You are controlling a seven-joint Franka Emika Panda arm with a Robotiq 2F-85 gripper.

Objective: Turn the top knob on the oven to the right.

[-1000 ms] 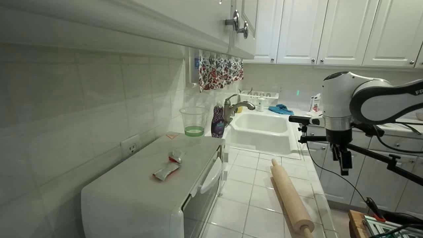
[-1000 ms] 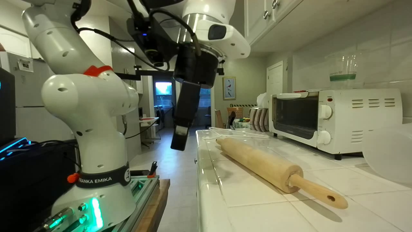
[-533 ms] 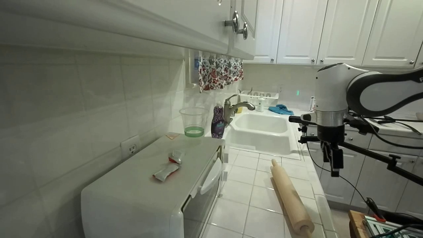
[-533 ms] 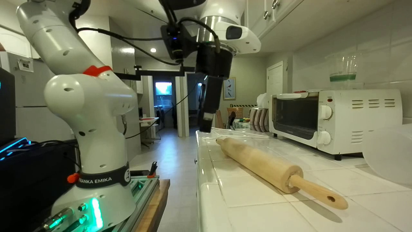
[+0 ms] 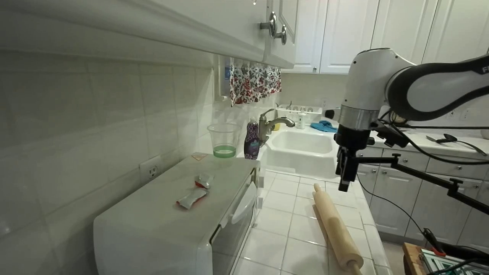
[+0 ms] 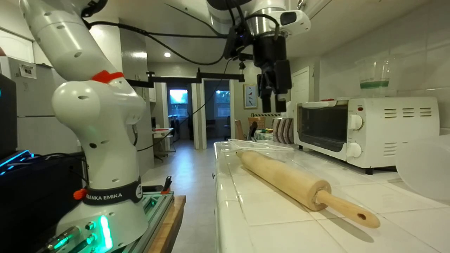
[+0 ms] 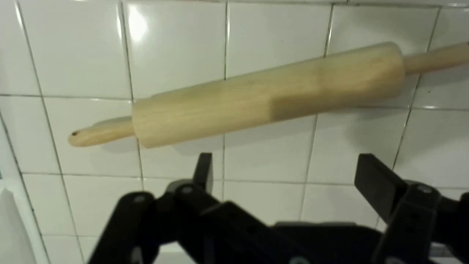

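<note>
Your gripper [image 7: 285, 165], black, one. Hangs above the counter [image 6: 267, 232]. Its fingers [image 7: 379, 185] point down and stand well spread, white tile showing between them in your wrist view.

Rolling pin [image 7: 234, 106], pale wood, one. Lies on the counter, lower than your gripper, slanting across the tile lines.

White oven [image 6: 374, 135], one. Stands on the counter past the rolling pin; its dark glass door [image 6: 323, 124] faces you in an exterior view.

White top knob [image 6: 356, 122], one, your task item. Sits on the oven beside the door, directly above the lower knob [image 6: 354, 150], well apart from your gripper. Its setting is too small for you to read.

Silver-and-red packets [image 5: 192, 198], two. Lie just beside each other on the oven's top.

Clear container [image 5: 224, 137], green in its lower part, one. Whether on the oven or behind it, you cannot tell.

Purple bottle [image 5: 251, 141], one. Upright beside the faucet [image 5: 263, 131].

White sink [image 5: 301, 164], one; blue cloth [image 5: 323, 126] beyond it.
</note>
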